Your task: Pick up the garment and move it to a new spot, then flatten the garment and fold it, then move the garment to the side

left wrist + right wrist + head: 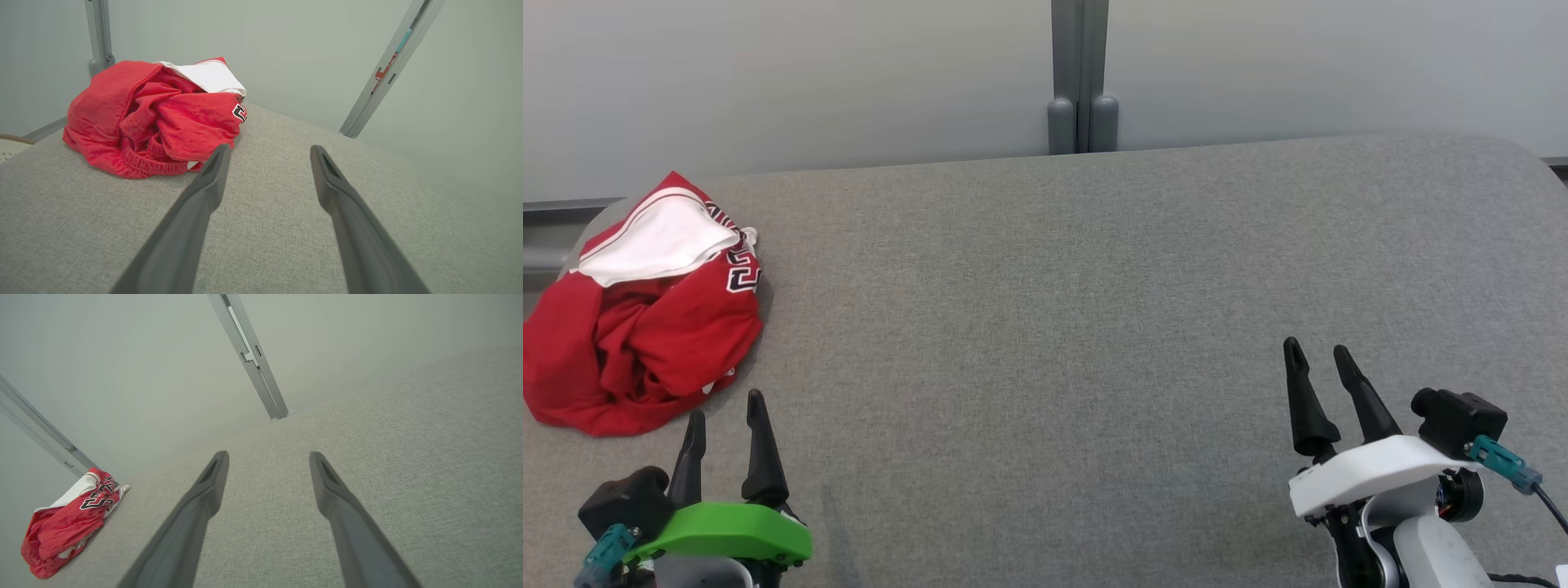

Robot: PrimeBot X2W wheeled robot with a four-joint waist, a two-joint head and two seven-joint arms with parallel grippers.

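The red garment (645, 327) lies in a bunched heap at the middle left of the head view, on the table's corner (nothing has it yet). My left gripper (725, 403) sits just below it, wide and empty, I think ready to reach. My right gripper (1316, 345), lower right, is wide and empty too. The grey cloth table (1054, 327) meets a pale wall (768, 82) with a grey post (1082, 73).
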